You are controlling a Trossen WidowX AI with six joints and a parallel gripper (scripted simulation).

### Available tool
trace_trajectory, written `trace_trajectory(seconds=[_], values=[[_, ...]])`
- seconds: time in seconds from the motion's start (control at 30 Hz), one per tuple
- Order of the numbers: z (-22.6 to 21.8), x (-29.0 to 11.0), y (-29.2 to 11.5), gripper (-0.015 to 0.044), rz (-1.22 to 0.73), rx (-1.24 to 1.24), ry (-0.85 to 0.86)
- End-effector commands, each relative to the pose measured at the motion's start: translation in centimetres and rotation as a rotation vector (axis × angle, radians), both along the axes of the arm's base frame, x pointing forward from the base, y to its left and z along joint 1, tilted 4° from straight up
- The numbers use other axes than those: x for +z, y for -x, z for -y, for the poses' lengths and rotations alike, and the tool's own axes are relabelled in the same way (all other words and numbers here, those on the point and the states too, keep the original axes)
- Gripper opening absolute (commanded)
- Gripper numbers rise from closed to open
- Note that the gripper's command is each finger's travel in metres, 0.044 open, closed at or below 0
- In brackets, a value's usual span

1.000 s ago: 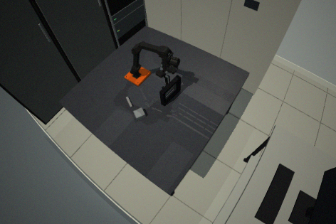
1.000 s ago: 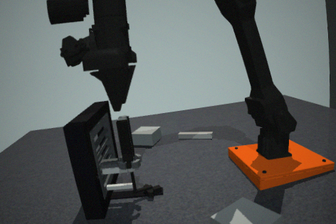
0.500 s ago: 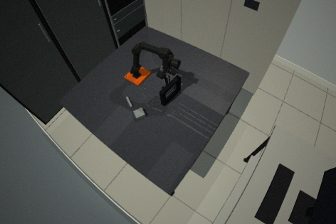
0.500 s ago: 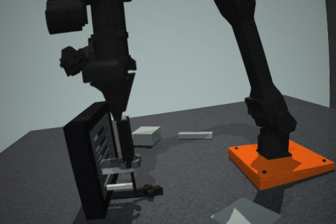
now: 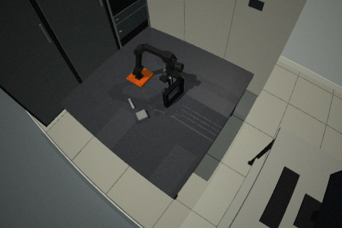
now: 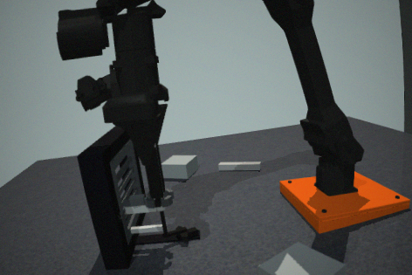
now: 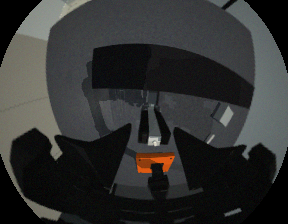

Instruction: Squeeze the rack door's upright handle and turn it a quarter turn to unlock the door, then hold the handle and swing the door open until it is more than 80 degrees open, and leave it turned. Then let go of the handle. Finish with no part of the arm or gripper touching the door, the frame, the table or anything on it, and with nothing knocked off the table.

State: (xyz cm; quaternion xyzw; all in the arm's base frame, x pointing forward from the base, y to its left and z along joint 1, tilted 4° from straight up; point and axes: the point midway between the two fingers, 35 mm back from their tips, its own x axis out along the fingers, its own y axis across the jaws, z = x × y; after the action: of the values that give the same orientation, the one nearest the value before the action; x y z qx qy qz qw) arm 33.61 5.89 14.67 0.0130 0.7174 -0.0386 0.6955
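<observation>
The rack's black frame stands upright on the table. Its door, a grey slotted panel, looks shut in the frame. The upright handle stands out from the door on the arm's side; in the exterior view the fingers mostly hide it, and pale brackets show below. My gripper points down and is open. In the wrist view its fingers are on either side of the handle, with gaps to it. The fingers are not touching the handle.
A grey box and a pale bar lie on the table to one side. The orange base faces the door. A dark piece juts from the frame's foot.
</observation>
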Motion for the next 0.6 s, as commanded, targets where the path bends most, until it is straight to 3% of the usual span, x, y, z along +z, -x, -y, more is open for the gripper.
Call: trace_trajectory(seconds=[0.0, 0.47, 0.57], values=[[0.0, -0.7, 0.1, 0.0299, -0.005, 0.003, -0.005], [0.1, -2.7, 0.4, 0.0299, -0.01, 0.004, -0.008], [0.1, -2.7, 0.4, 0.022, -0.01, 0.004, -0.008]])
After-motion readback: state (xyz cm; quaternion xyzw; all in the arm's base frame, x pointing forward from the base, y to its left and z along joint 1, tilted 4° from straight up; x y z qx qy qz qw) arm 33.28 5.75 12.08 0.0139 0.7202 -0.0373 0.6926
